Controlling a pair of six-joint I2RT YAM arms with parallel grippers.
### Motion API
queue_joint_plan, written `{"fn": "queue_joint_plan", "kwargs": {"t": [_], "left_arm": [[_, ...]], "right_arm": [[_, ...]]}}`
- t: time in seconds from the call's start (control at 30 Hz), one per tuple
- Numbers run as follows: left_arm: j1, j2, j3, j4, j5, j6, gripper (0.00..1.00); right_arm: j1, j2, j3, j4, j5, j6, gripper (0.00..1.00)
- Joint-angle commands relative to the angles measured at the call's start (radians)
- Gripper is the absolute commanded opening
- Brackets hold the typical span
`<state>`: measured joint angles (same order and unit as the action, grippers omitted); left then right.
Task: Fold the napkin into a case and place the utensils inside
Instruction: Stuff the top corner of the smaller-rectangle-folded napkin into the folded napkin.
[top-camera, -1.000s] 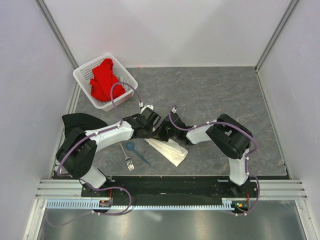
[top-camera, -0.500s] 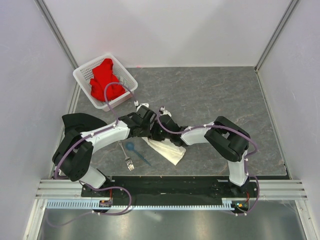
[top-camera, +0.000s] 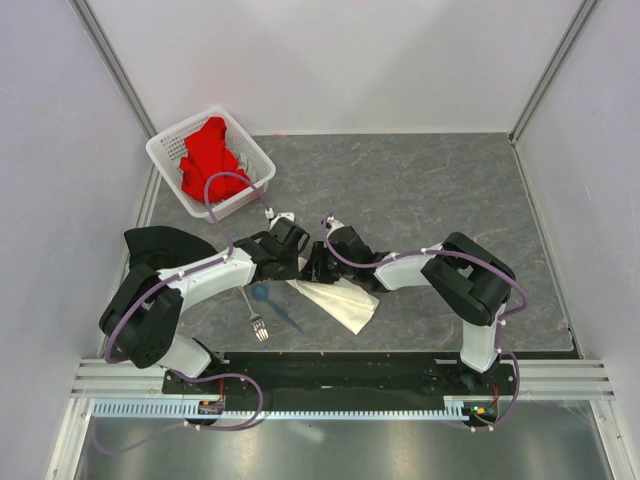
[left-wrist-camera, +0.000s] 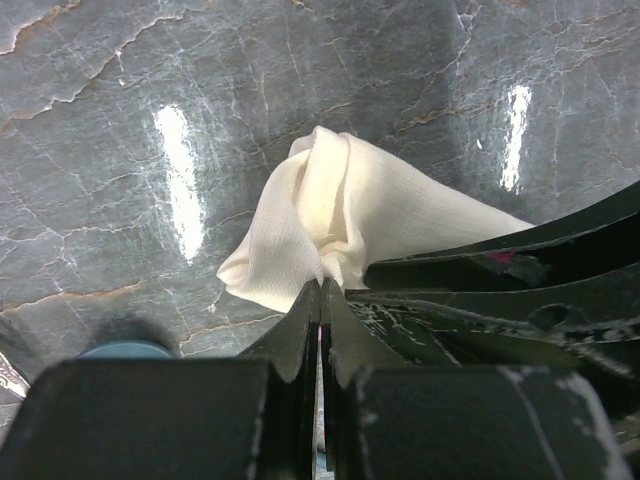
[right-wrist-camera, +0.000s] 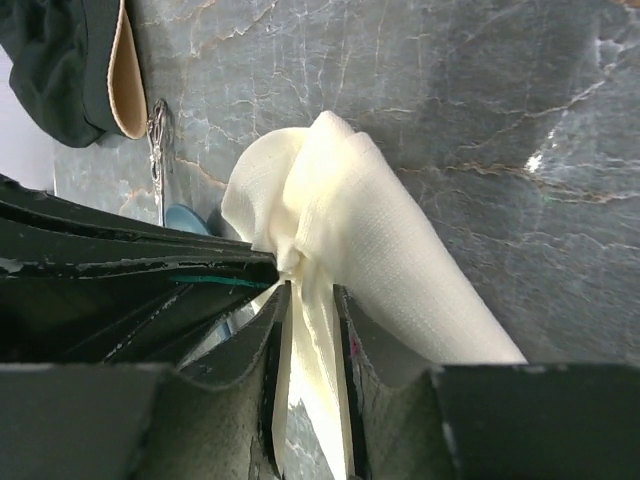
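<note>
The napkin (left-wrist-camera: 350, 215) — soft, matt woven cloth; table (left-wrist-camera: 150, 80) — glossy veined stone.

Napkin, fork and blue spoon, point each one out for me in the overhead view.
napkin (top-camera: 345, 305), top external view, middle of the folded cream cloth.
fork (top-camera: 251, 308), top external view, midway along its silver handle.
blue spoon (top-camera: 260, 294), top external view, on its round bowl.

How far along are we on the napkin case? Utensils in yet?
Done: the napkin lies folded into a narrow strip. In hand: the left gripper is shut on its bunched end; the right gripper has its jaws around the same end, slightly apart, so its grip is unclear. Left: the fork and the blue spoon lie beside the strip, not yet inside.
</note>
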<state>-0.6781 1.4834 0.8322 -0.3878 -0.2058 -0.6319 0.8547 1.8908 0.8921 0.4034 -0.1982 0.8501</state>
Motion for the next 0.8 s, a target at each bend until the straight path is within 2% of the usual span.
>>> {"fn": "queue_joint_plan", "kwargs": {"t": [0.0, 0.3, 0.43, 0.53, 0.77], "left_arm": [[0.003, -0.028, -0.011, 0.044, -0.003, -0.035, 0.02], [0.003, -0.023, -0.019, 0.050, -0.004, -0.032, 0.02], [0.003, -0.031, -0.024, 0.052, -0.003, -0.032, 0.02], [0.003, -0.043, -0.024, 0.050, 0.002, -0.032, 0.02], [0.005, -0.093, -0.019, 0.069, 0.012, -0.038, 0.02]], "right_arm": [[-0.029, -0.053, -0.016, 0.025, -0.090, -0.025, 0.30], [-0.085, -0.064, -0.010, 0.038, -0.156, 0.012, 0.29], [-0.086, 0.005, 0.028, 0.070, -0.173, 0.035, 0.21], [-0.082, 0.060, 0.060, 0.101, -0.201, 0.061, 0.09], [-0.042, 0.132, 0.067, 0.187, -0.211, 0.132, 0.00]]}}
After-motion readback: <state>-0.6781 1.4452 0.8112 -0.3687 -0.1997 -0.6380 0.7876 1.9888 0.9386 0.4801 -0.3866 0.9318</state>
